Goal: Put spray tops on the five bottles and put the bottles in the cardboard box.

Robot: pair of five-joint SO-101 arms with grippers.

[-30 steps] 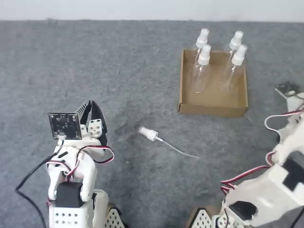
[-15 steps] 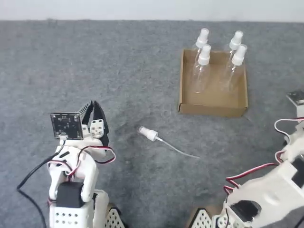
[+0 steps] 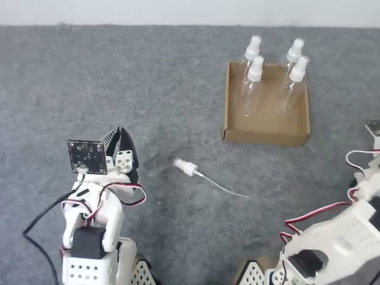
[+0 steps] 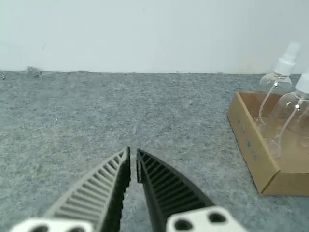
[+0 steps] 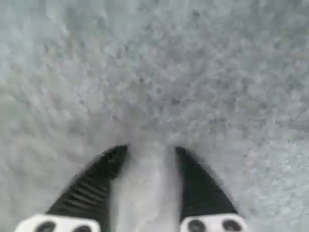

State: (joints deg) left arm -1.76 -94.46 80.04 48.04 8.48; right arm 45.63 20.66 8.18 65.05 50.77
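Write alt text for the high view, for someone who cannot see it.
Four clear, capped bottles stand in an open cardboard box at the far right of a grey carpeted table. A loose spray top with a thin tube lies mid-table. The left gripper is at near left, the right arm at the near right edge.

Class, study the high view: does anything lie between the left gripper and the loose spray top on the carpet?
Nothing visible does. Bare grey carpet lies between the left gripper and the spray top. The cardboard box with its bottles stands beyond the top, off that line.
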